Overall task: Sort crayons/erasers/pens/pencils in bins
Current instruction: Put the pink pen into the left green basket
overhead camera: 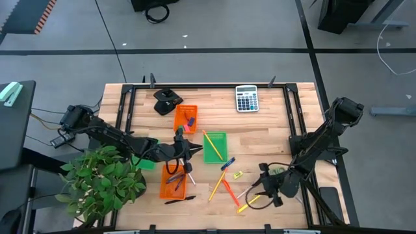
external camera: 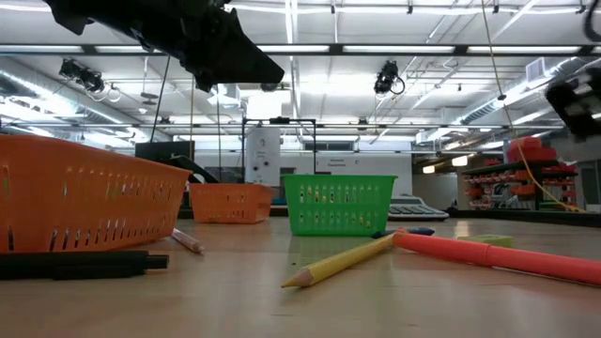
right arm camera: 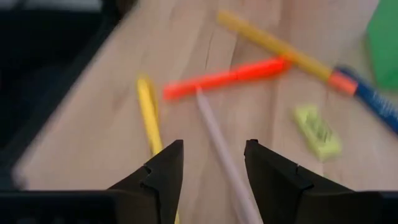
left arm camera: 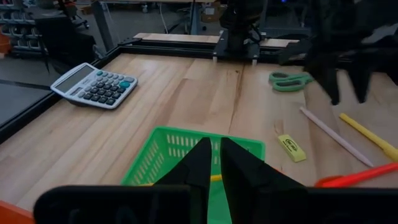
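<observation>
From above, the right hand point(overhead camera: 265, 188) is seen low over the wooden surface point(overhead camera: 273, 130), well to the right of the green bin point(overhead camera: 215, 147). Loose items lie just beside it: a red-orange crayon point(overhead camera: 230, 192), a yellow pencil point(overhead camera: 217, 186), a yellow eraser point(overhead camera: 237, 174) and a blue pen point(overhead camera: 227, 164). The left hand point(overhead camera: 186, 155) hovers between the two orange bins point(overhead camera: 174, 184), just left of the green bin. A calculator point(overhead camera: 246, 98) lies beyond the green bin, and a potted plant point(overhead camera: 101, 179) covers the surface's left corner.

At surface height, an orange bin point(external camera: 75, 202) fills the left foreground, with the green bin point(external camera: 340, 204) farther back; a pencil point(external camera: 338, 263) and crayon point(external camera: 498, 255) lie to its right. A workshop with ceiling lights stretches behind.

In the left wrist view, the left hand's fingers point(left arm camera: 202, 165) are pressed together above the green bin point(left arm camera: 165, 155), and nothing can be seen between them. Green scissors point(left arm camera: 289, 79) lie beyond the bin.

In the right wrist view, the right hand's fingers point(right arm camera: 165, 171) are spread, a pale pencil point(right arm camera: 224, 155) running between them untouched. The picture is blurred, and the green bin is cut off at the edge.
</observation>
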Available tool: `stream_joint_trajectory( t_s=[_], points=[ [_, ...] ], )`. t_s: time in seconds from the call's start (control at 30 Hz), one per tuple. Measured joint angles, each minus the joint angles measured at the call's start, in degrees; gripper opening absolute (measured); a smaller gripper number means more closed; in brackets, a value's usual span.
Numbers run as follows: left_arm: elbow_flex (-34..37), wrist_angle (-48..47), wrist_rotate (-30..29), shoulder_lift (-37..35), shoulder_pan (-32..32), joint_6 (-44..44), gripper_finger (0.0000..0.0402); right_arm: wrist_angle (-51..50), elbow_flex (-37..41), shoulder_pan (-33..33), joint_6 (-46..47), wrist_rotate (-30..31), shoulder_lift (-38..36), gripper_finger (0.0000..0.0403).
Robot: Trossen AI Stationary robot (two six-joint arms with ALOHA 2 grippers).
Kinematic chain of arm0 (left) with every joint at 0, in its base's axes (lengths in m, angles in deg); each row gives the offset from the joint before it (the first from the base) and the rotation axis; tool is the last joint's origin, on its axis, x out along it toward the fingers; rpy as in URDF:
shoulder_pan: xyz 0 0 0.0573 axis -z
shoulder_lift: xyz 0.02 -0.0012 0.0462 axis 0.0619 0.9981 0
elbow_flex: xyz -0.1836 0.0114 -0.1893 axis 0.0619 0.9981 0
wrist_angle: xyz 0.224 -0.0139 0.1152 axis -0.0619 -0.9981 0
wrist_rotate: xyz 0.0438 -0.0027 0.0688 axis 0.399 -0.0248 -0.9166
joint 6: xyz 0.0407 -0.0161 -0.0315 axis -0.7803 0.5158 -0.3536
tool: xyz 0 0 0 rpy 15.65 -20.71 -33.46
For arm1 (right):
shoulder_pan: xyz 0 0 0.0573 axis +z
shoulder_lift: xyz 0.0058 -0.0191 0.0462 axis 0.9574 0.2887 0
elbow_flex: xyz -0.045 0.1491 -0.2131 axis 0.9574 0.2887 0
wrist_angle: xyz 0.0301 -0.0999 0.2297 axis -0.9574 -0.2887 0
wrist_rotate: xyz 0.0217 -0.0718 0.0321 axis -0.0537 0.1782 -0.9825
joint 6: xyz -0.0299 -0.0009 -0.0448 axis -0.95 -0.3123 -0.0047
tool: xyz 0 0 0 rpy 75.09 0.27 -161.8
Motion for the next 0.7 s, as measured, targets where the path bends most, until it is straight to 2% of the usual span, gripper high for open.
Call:
stream_joint_trajectory(
  t_s=[0.2,0.3,0.43,0.7],
  points=[
    [0.0,-0.2,0.02,0.0,0.0,0.0,0.0039,-1.56,-5.46,-4.92,0.78,-1.68,0.0,0.0177],
    [0.0,-0.97,0.02,0.0,0.38,-0.05,0.0036,0.01,-5.72,-6.32,3.97,-0.03,1.13,0.0177],
    [0.04,-1.12,0.08,0.48,0.68,-0.49,0.0035,6.92,-5.9,-7.4,6.79,1.21,7.08,0.0177],
    [0.06,-1.44,0.07,0.5,1.36,-0.51,0.0037,2.8,-15.09,-5.24,6.08,-1.16,18.89,0.0176]
  ],
)
